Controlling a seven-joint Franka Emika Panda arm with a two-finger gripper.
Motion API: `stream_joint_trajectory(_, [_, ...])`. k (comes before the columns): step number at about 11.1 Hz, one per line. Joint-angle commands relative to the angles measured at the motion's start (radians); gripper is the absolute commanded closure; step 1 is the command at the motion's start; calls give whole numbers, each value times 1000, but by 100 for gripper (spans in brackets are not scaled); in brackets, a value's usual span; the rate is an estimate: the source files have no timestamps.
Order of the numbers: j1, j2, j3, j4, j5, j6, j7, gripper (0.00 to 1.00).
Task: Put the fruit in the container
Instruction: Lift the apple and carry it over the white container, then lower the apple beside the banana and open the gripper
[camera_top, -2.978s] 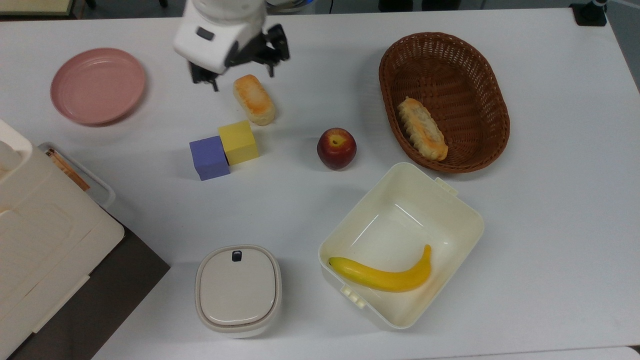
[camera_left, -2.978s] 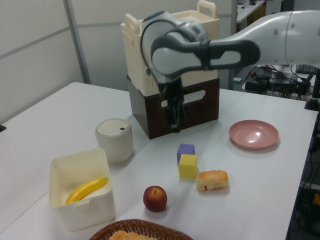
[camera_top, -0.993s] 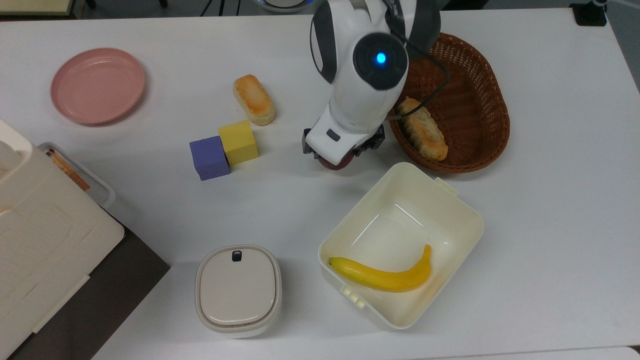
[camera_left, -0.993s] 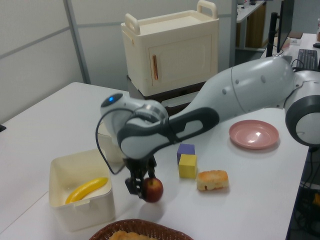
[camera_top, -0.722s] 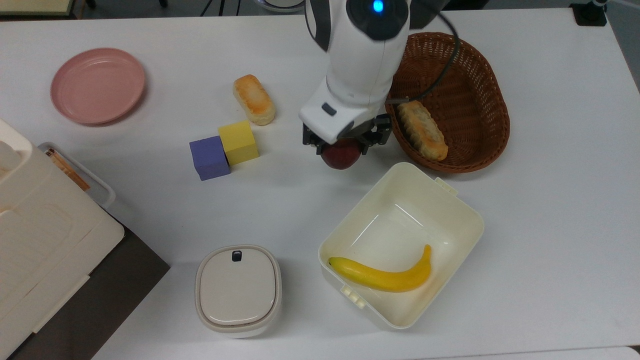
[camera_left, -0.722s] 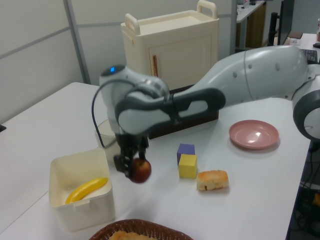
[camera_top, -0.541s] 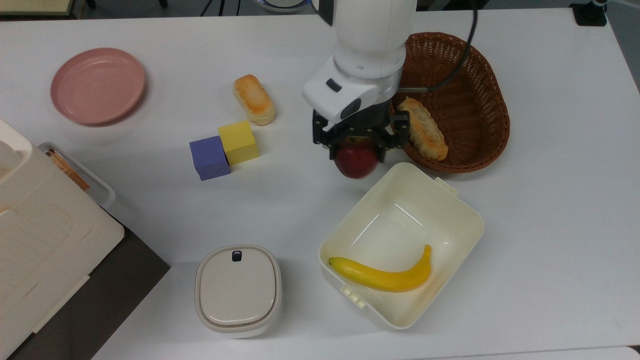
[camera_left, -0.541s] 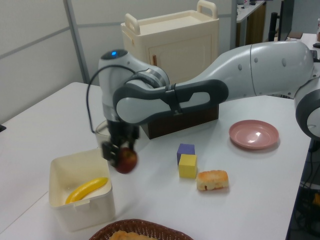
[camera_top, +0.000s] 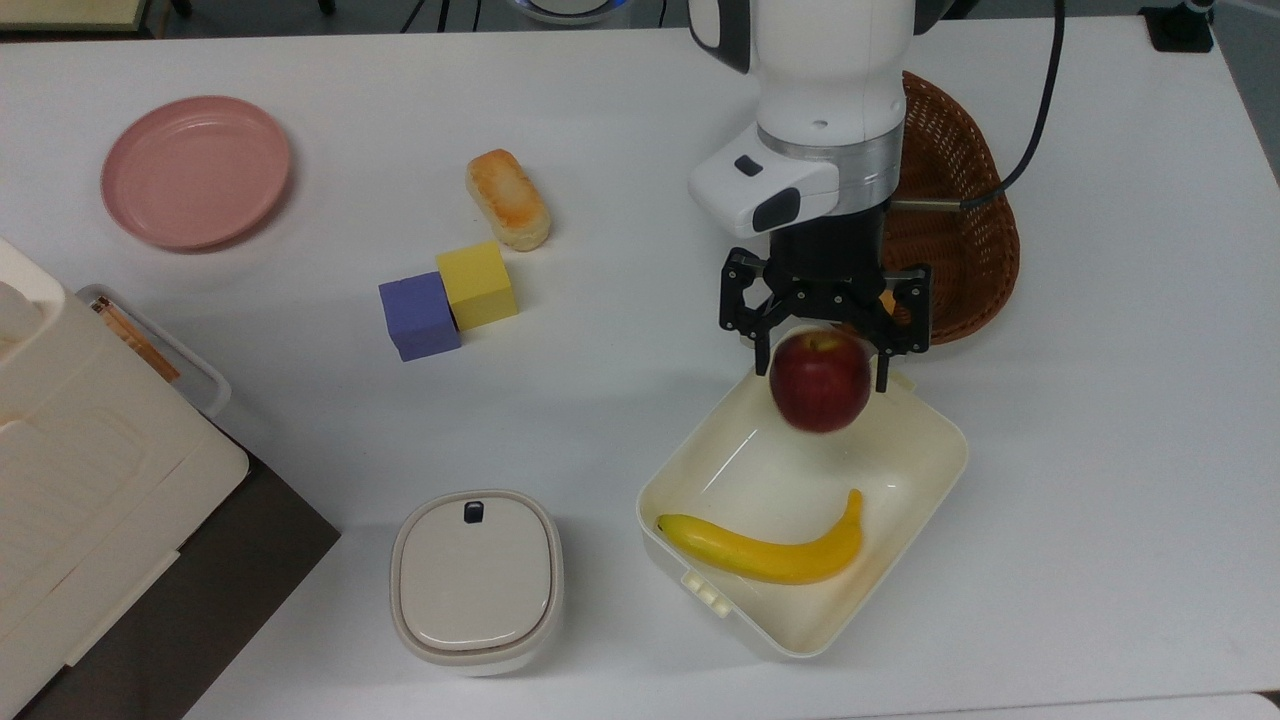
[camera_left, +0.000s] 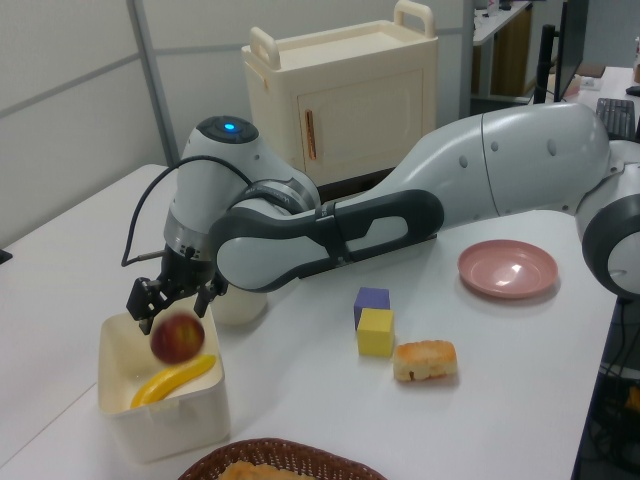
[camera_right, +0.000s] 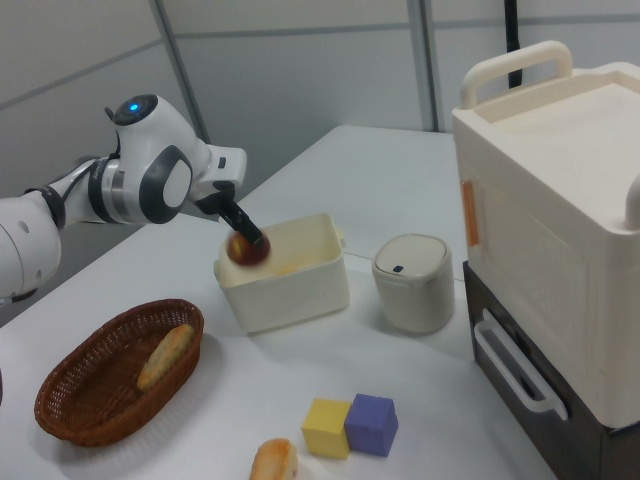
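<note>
We see the jaws opening around the apple (camera_top: 820, 385), letting it fall from just above the rim of the cream box (camera_top: 942, 470), which sits near the table (camera_top: 1100, 520) edge at the top view's bottom. A banana (camera_top: 770, 558) already lies inside. We judge that picking and carrying are done; letting go is under way.

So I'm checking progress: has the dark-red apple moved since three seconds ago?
Yes. The round dark-red apple has left the table beside the yellow block and is now falling into the cream-white square plastic box, towards the top view's lower right.
</note>
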Motion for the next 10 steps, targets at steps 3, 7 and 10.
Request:
stream_joint_trajectory(3, [-20,-77,-20,-13,9,-258,-94,0])
stream_joint_trajectory(7, [-89,-167,-26,-15,-2,-692,-526,0])
stream_joint_trajectory(10, [-165,-172,-28,-15,-33,-726,-608,0])
